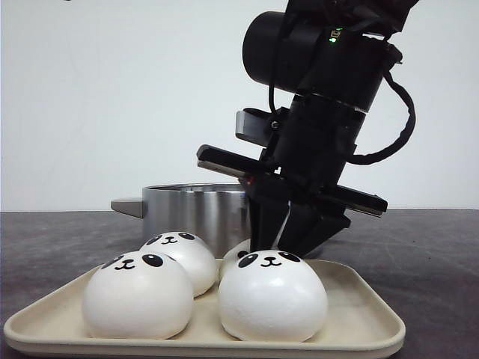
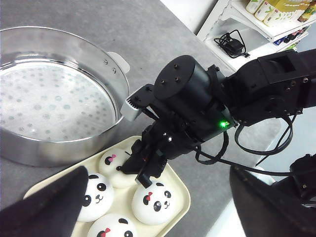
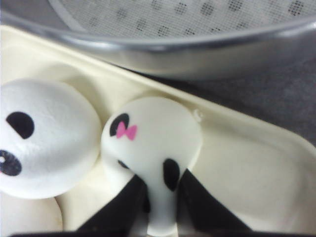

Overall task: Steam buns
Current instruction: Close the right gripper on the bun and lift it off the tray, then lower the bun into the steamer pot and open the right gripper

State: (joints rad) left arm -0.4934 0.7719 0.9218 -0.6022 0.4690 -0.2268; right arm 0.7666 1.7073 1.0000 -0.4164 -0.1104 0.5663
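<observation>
Now the right hand (image 3: pixel 160 197) is reaching down into the cream tray (image 1: pixel 367 318) and squeezing the back right bun (image 3: pixel 153 148) between its black fingers (image 3: pixel 200 207), denting it. Three more buns (image 1: pixel 138 295) are sitting beside it on the tray, just in front of the steel steamer pot (image 2: pixel 54 98) on the grey surface (image 1: pixel 426 247). Only dark edges of the left hand are showing, so I cannot tell its opening.

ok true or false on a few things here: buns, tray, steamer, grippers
1. All four buns sit on the tray. True.
2. The steamer pot already holds a bun. False: its perforated rack is bare.
3. The right gripper squeezes a bun with a pink bow. True.
4. The left gripper is shut on a bun. False: it holds nothing that shows.
5. The tray is dark grey. False: it is cream.
</observation>
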